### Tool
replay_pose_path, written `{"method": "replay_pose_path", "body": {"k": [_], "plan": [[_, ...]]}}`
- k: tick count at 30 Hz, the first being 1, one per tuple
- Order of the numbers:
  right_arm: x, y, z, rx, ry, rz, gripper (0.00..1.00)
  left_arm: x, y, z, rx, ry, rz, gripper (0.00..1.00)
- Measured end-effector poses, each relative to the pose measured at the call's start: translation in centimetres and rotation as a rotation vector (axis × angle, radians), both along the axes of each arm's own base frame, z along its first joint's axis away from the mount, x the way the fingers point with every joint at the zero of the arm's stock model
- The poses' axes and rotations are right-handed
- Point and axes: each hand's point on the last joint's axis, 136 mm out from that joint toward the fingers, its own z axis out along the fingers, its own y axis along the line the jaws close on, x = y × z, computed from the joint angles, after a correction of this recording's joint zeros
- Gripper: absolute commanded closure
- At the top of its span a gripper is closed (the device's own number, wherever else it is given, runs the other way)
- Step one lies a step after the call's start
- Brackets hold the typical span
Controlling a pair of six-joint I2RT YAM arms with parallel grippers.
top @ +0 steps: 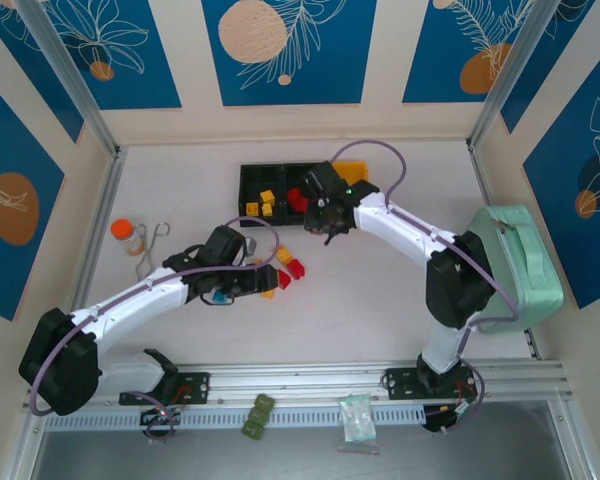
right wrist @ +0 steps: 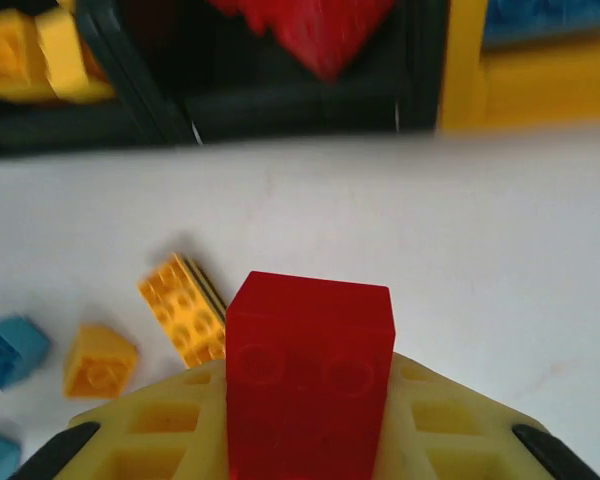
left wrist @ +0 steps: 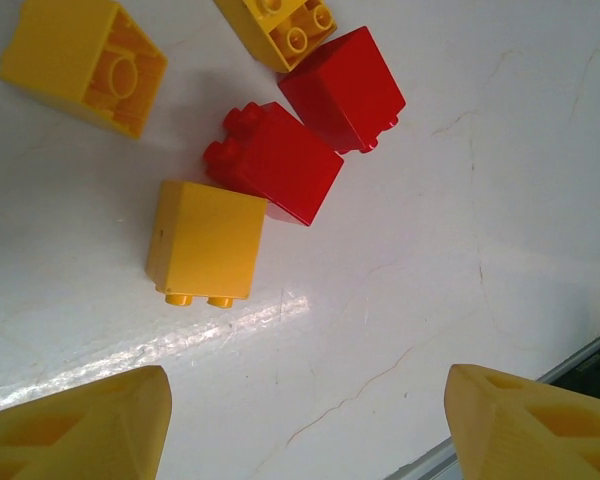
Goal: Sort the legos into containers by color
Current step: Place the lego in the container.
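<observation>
1. The right gripper [right wrist: 310, 445] is clamped on a red brick [right wrist: 310, 365], which stands upright between its jaws. It looks lifted clear of the table [right wrist: 500, 260].
2. Just ahead of that gripper is the row of containers [top: 244, 190]. The middle black bin [right wrist: 300, 112] is straight in front and already holds red pieces. The left black bin [right wrist: 70, 128], ahead and to the left, holds yellow ones. The yellow bin [right wrist: 540, 90], ahead and to the right, shows blue inside.
3. The step in hand appears to be carrying this red brick to the red bin.
4. The next move likely calls for a short advance until the brick hangs over the middle bin's opening, past its near wall. The jaws then open. Drifting right would put it over the yellow bin.
5. The left gripper [left wrist: 300, 430] is spread wide and holds nothing. A yellow brick [left wrist: 205, 240] lies ahead of its fingertips, with a red lego [left wrist: 275, 165] at its far corner, touching or nearly so. A pick there needs jaws set around the yellow brick alone.
6. More loose legos lie behind and left of the right gripper, among them a yellow plate [right wrist: 185, 305] and a blue piece [right wrist: 12, 350], so sorting looks partly done.
</observation>
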Motion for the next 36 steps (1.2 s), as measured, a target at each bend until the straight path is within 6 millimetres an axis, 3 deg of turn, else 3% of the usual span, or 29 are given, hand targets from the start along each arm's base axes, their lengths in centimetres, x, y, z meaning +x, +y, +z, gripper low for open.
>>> {"method": "replay_pose_path", "body": {"k": [4,10,16,24,36], "plan": [[4.1,0.5,0.5,0.004,-0.017,0.007,0.74,0.1,-0.2,0.1,-0.010,0.000,0.008,0.28],[9.5,1.3,-0.4,0.000,-0.015,0.011,0.73,0.1,-0.3,0.2,-0.012,0.002,0.015,0.28],[13.1,1.8,-2.2,-0.007,0.006,0.006,0.73,0.0,-0.1,0.0,-0.002,0.004,0.020,0.28],[14.7,1.9,-4.5,-0.014,0.051,-0.002,0.69,-0.1,0.1,-0.2,0.009,0.014,0.021,0.28],[14.4,2.2,-4.8,-0.013,0.073,0.010,0.51,0.0,0.3,-0.4,0.021,0.011,0.029,0.28]]}}
